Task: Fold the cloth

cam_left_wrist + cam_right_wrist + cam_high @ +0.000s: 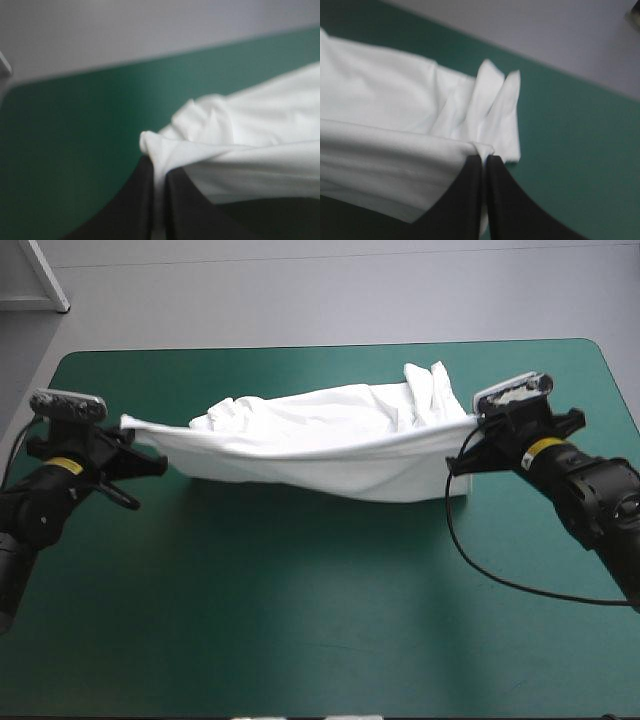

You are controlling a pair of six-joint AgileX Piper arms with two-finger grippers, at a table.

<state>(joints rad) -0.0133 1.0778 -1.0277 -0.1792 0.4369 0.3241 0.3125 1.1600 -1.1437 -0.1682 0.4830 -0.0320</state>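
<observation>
High view: T-shirt stretched between both jaws over teal-green cover.

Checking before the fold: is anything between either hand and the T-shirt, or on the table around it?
Nothing visible. The left hand and right hand are shut on the T-shirt; only teal-green cover shows around it.

A robotics lab; left arm and right arm at a teal-green table (grey floor beyond).
</observation>
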